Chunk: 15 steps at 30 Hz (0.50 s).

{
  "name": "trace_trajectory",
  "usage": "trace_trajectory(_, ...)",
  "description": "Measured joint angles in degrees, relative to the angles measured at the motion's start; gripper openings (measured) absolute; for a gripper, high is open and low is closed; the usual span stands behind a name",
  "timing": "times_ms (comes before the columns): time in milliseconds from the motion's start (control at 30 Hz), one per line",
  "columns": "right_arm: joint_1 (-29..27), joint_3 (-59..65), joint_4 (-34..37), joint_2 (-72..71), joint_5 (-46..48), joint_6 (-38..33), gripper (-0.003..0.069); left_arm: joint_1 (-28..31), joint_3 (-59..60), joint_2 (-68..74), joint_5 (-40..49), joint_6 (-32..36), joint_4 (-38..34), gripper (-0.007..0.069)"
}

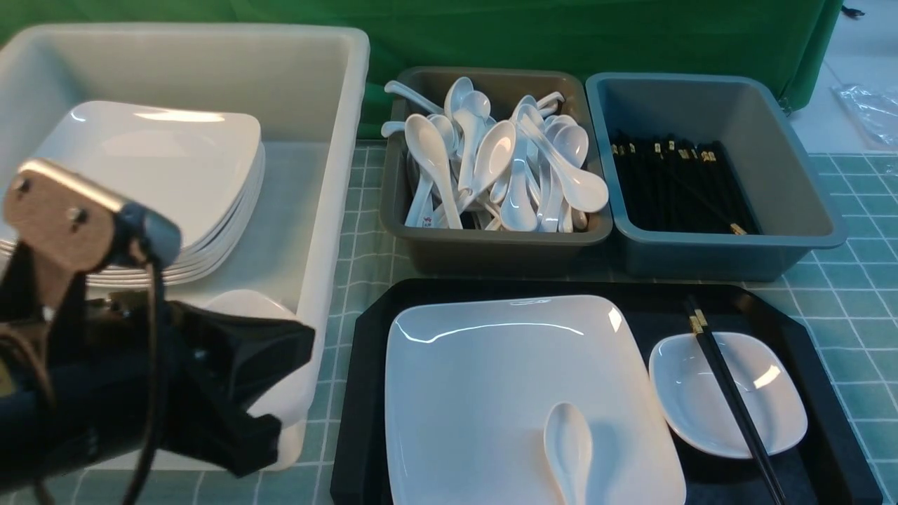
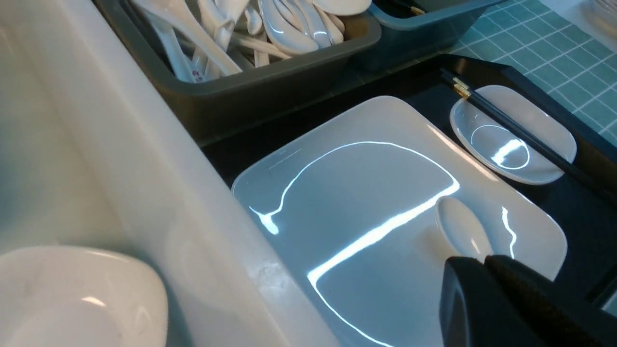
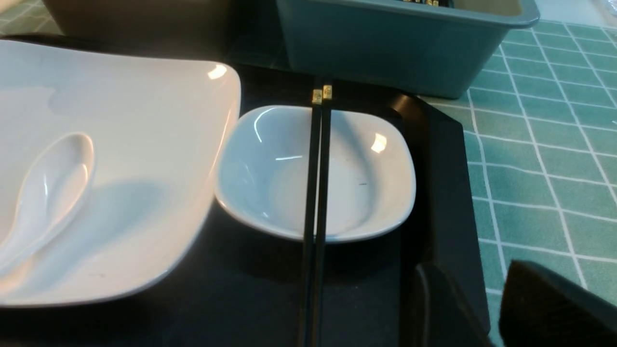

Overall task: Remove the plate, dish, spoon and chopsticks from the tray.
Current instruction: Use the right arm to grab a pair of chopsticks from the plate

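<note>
I have the left end effector (image 2: 487, 262) closed and empty, with the spoon (image 2: 462, 231) on the plate (image 2: 366, 193) just past its tips. The right end effector (image 3: 472, 274) is parted and empty. The chopsticks (image 3: 312, 193) lie across the dish (image 3: 366, 193) just ahead of it, all on the tray (image 3: 443, 193).

Left arm (image 1: 210, 379): black casing
Tan bracket (image 1: 59, 214) with two dark screws (image 1: 77, 217), grey camera housing (image 1: 153, 238), black cable (image 1: 149, 393); left fingers (image 2: 472, 308) and right fingers (image 3: 554, 308) matte black
</note>
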Motion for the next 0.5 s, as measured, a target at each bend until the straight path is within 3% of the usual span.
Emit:
trace_trajectory(200,0.00,0.00,0.82,0.00,-0.61,0.67,0.0241,-0.05,0.00,0.24,-0.49,0.33,-0.06,0.0013)
trace_trajectory(300,0.00,0.00,6.97,0.00,-3.29,7.27,0.0241,-0.05,0.00,-1.87,-0.49,0.39,0.10,0.0013)
trace_trajectory(500,0.00,0.00,10.00,0.00,-16.22,18.39,0.0241,-0.05,0.00,-6.25,-0.49,0.71,2.06,0.0013)
